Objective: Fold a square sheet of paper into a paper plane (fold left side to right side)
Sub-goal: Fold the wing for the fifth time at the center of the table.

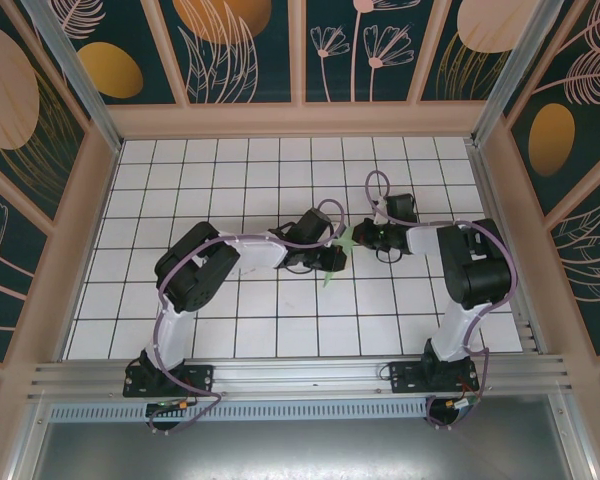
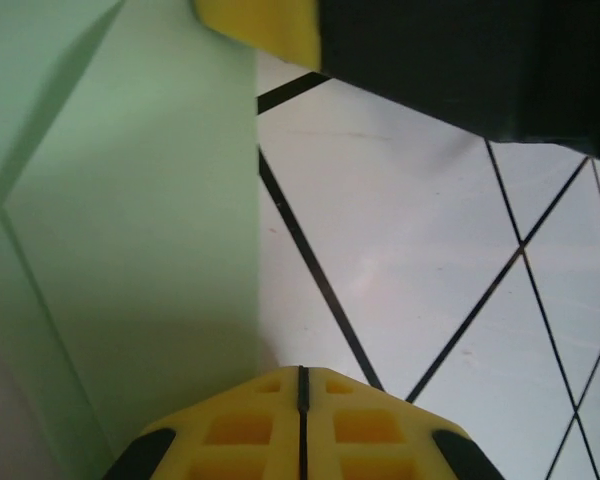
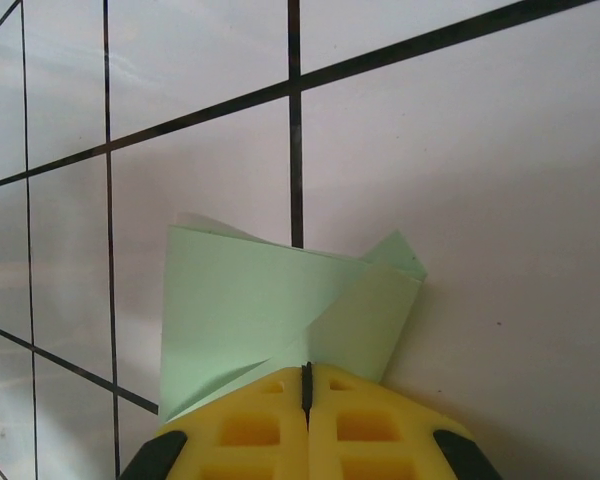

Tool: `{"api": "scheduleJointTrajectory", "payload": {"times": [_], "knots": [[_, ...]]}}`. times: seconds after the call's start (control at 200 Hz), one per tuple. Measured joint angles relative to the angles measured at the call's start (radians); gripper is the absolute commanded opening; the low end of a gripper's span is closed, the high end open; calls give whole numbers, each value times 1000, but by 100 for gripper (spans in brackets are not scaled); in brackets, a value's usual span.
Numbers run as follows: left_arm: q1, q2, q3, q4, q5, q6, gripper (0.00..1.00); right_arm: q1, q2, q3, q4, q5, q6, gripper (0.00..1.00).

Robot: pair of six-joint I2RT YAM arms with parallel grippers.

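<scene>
Right claw [image 3: 306, 372] low, pinching paper [image 3: 265, 305].

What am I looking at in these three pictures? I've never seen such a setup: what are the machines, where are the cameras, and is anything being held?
Two robot arms are bolted at the near edge of a white grid-tiled table. One picture looks down from above and behind them. The other two come from a camera on each wrist, looking along yellow fingers. The left gripper and right gripper meet mid-table at a pale-green sheet of paper, partly folded. The right fingers are shut with paper emerging between them, so it looks pinched. The left fingers are shut beside the paper; whether they grip it is unclear.
</scene>
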Motion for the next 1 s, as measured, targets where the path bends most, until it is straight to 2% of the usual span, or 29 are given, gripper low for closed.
{"api": "scheduleJointTrajectory", "payload": {"times": [0.2, 0.455, 1.001], "knots": [[3, -4, -30, 41, -21, -5, 10, -3, -40, 0, -62, 3, -6, 12], [13, -19, -92, 134, -7, -32, 9, -22, -137, 7, -71, -18, -6, 11], [18, -20, -105, 161, 9, -40, 9, 18, 47, 129, -52, -30, -8, 10]]}}
